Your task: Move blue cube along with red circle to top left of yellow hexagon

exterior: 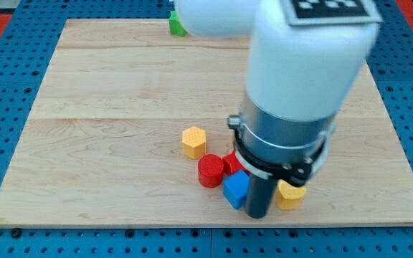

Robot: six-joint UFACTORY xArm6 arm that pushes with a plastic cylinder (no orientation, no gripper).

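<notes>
The blue cube (pixel 235 189) lies near the view's bottom, turned on its corner, just right of the red circle (pixel 210 171) and below the partly hidden red star (pixel 231 163). The yellow hexagon (pixel 193 142) sits up and left of the red circle. My tip (pixel 257 213) is down on the board, touching the blue cube's right side. The arm's large white and grey body fills the view's right and hides much of the board there.
A yellow heart (pixel 288 195) lies right of the rod, partly hidden by it. A green star (pixel 176 26) peeks out at the view's top edge beside the arm. The board's bottom edge runs close under the tip.
</notes>
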